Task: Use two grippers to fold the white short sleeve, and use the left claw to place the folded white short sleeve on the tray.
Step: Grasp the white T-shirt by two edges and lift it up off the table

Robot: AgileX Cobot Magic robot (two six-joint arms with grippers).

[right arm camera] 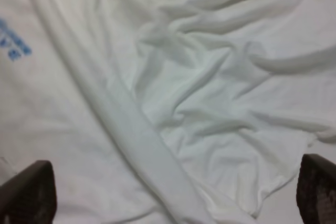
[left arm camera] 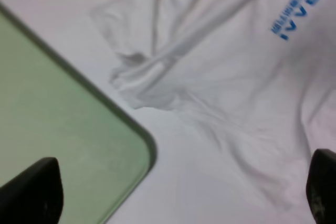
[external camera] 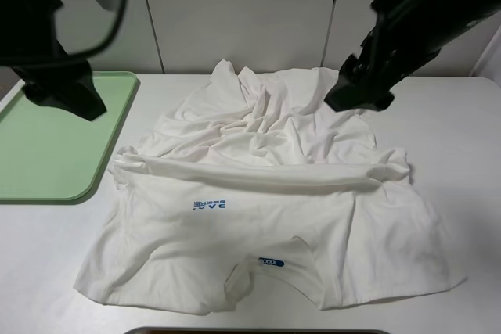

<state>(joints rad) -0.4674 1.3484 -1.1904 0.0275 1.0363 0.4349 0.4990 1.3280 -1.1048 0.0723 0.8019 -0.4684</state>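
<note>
The white short sleeve [external camera: 266, 193] lies spread on the table, collar and blue neck label [external camera: 272, 262] toward the near edge. Its far part is crumpled, and a fold ridge runs across the middle. The pale-green tray [external camera: 47, 146] lies at the left, its corner beside the shirt's left sleeve. My left gripper [external camera: 66, 91] hangs open above the tray, holding nothing. In the left wrist view the left gripper [left arm camera: 178, 195] spans the tray [left arm camera: 52, 119] corner and the shirt [left arm camera: 226, 77]. My right gripper [external camera: 356, 98] is open above the shirt's far right part. In the right wrist view, wrinkled shirt cloth [right arm camera: 184, 103] lies below the right gripper [right arm camera: 173, 195].
The white table [external camera: 462, 138] shows bare to the right of the shirt and in a strip between tray and shirt. Pale cabinet panels [external camera: 235, 13] stand behind the table. A dark edge [external camera: 258, 332] shows at the near side.
</note>
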